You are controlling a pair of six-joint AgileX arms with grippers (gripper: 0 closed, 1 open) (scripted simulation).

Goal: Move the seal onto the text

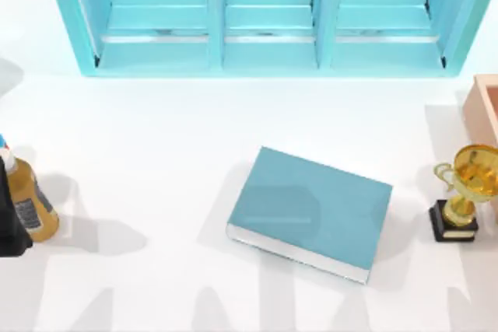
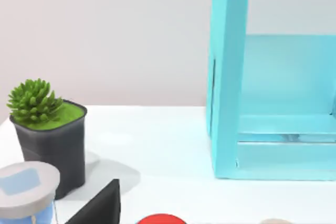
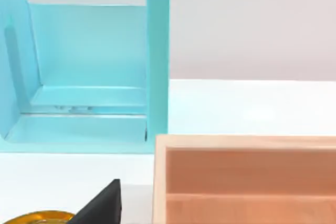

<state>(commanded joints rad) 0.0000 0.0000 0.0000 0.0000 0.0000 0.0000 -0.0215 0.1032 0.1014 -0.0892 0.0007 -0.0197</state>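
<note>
The text, a flat teal-blue book [image 1: 311, 211] with white page edges, lies slightly right of the table's middle with nothing on its cover. The seal is out of view. A black wedge of my left gripper [image 2: 100, 205] shows low in the left wrist view, facing the end of the shelf unit. In the right wrist view a matching black wedge of my right gripper [image 3: 102, 203] sits beside a wooden box. Neither gripper touches anything that I can see.
A teal shelf unit [image 1: 264, 17] spans the back. At the right stand a gold trophy [image 1: 467, 192] on a black base and a tan wooden box [image 3: 247, 177]. An amber bottle [image 1: 31, 204] and a dark object occupy the left edge, near a potted succulent [image 2: 47, 129].
</note>
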